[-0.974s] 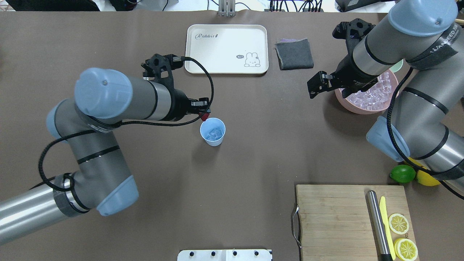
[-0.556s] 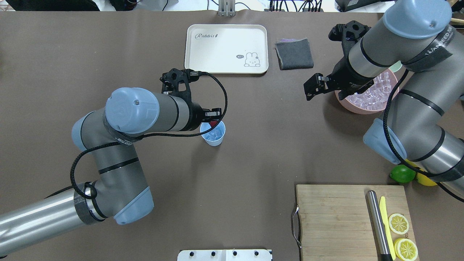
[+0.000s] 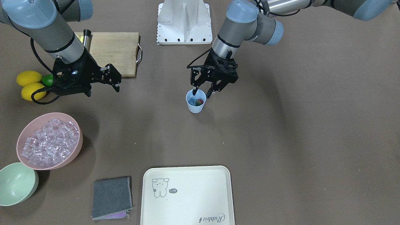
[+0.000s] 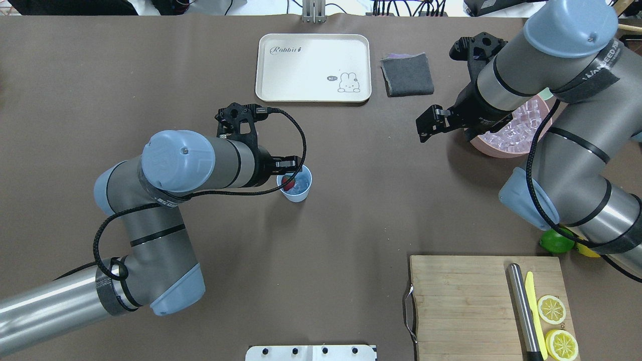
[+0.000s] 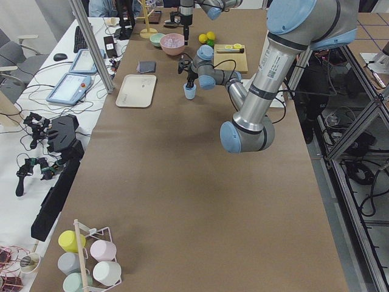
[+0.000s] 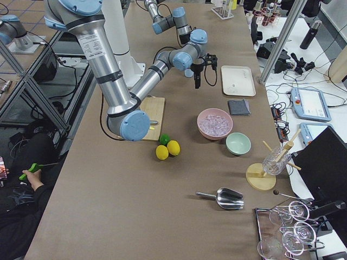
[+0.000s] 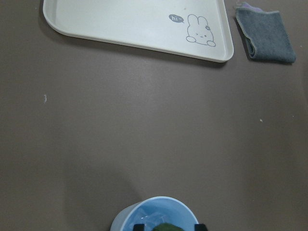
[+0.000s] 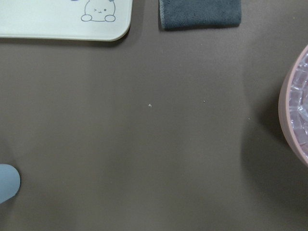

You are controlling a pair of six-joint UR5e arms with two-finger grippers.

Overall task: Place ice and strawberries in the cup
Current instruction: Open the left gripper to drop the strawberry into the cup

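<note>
The light blue cup (image 3: 192, 108) stands mid-table and also shows in the overhead view (image 4: 301, 195). It holds a few ice cubes (image 4: 302, 185) and the red strawberry (image 3: 199, 102), whose green top shows between the fingertips in the left wrist view (image 7: 166, 226). My left gripper (image 3: 201, 92) is open, with its fingers on either side of the cup's mouth, just above the berry. A heap of ice (image 3: 50, 142) fills the pink bowl (image 3: 76, 150). My right gripper (image 4: 424, 127) is open and empty, hovering left of that bowl.
A cream tray (image 4: 313, 67) and a grey cloth (image 4: 407, 75) lie at the far side. A mint green bowl (image 3: 15, 182) stands beside the pink one. A cutting board (image 4: 466, 301) carries a knife and lemon halves; lemons and a lime (image 3: 47, 80) lie near it.
My left gripper carried the strawberry over the cup, lowered and opened; the berry now lies in the cup. My right gripper drifted slightly left, away from the pink bowl.
</note>
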